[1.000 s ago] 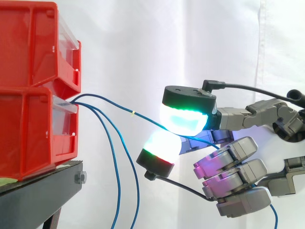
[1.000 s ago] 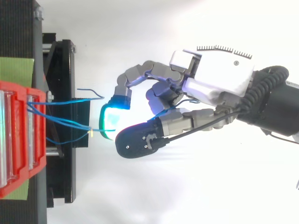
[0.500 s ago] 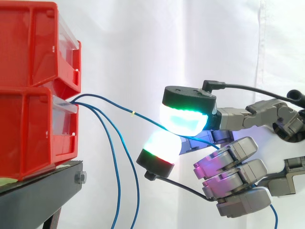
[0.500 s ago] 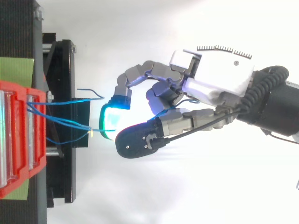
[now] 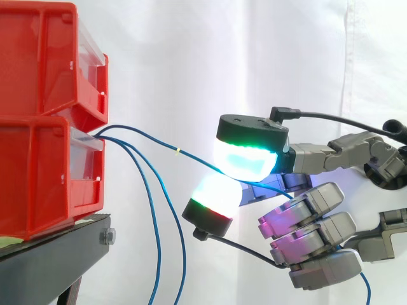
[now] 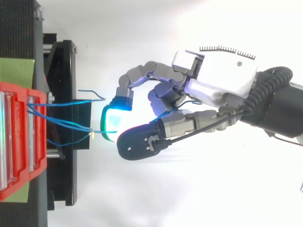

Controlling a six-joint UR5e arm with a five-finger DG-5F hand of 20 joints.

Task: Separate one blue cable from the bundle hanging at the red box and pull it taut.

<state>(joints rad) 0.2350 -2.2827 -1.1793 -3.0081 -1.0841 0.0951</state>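
On your left, two red bins are stacked on the black stand (image 5: 60, 257), and the blue wires come out at the clear front of the lower red bin (image 5: 44, 178). The blue cable (image 5: 159, 141) you are working leaves that front, rises a little, then runs rightward on a shallow downward slope. Its long axis lies across the side view from left to right, with a slight bow rather than a dead-straight line. In the top view it also runs roughly straight out from the bins toward the hand. A small pale band (image 5: 179, 150) sits on it partway along, too small to read. Below it, two loose blue cables (image 5: 184, 260) leave the same bin front and hang down in long curves, apart from the raised one. Further right, the hand (image 6: 222, 75) reaches in from the right edge and pinches the blue cable between two glowing fingertips (image 5: 245, 160), one above and one below. Its other fingers are curled in underneath. The cable's free end trails down behind those fingers at the lower right.
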